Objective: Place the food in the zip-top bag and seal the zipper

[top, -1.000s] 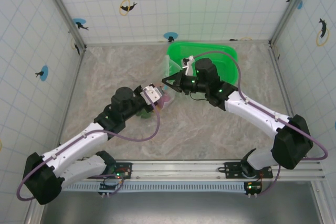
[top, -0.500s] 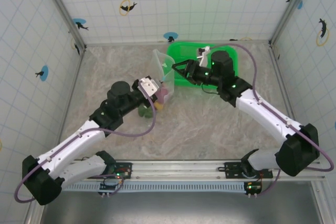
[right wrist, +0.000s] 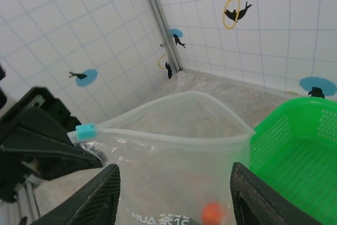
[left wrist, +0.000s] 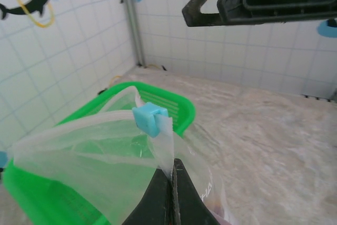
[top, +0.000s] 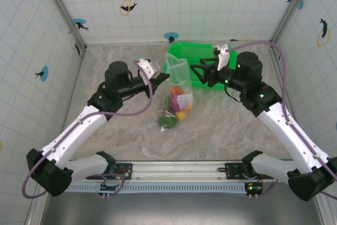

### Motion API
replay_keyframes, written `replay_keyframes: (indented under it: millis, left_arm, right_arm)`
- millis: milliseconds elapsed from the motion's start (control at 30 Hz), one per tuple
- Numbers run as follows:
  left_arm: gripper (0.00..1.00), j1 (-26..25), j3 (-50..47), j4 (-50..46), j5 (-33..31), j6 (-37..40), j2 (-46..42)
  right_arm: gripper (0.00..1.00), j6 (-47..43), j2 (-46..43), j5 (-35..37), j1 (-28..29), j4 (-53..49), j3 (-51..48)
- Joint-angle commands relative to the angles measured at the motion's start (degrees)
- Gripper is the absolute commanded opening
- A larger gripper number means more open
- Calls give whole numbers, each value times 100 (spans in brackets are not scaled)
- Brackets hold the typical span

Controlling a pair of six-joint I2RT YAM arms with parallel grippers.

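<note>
Where it sags onto the table [top: 226, 125], the zip-top bag [top: 180, 80] holds the food [top: 179, 102] bunched low: red, yellow, green. Higher up, left gripper [left wrist: 171, 171] pinches the top edge just under the blue slider [left wrist: 149, 118] on the zipper [right wrist: 174, 135], arm reaching forward. Right gripper [top: 195, 75] is spread wide beside the bag, arm angled in, green basket [top: 205, 51] behind.

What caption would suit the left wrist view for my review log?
Left gripper pinching the open zip-top bag by its edge near the blue slider, green basket behind.
</note>
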Motion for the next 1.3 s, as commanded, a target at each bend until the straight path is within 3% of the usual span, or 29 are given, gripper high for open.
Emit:
replay_keyframes:
  millis: [0,100,333,600,1133,1267]
  left_arm:
    - [0,34,400,-127,891,-33,82]
    - [0,30,518,-283,1072,126,130]
    - [0,45,127,-277,1672,362,226]
    - [0,38,-464,-376,1777,886,-12]
    - [0,40,-854,-263,1720,882,-421]
    - [0,46,-903,-241,1705,872,-477]
  right_arm:
    - [57,-1466,-93,-308,83,166,-117]
    - [54,-2409,-255,-968,203,61,-279]
    - [46,-3929,-127,-1715,388,-552,24]
    - [43,-5450,329,-1731,830,-1575,581]
    - [39,-5802,1343,-1837,1203,-2396,1557]
    - [27,-5820,1383,-1806,1227,-2435,1550]
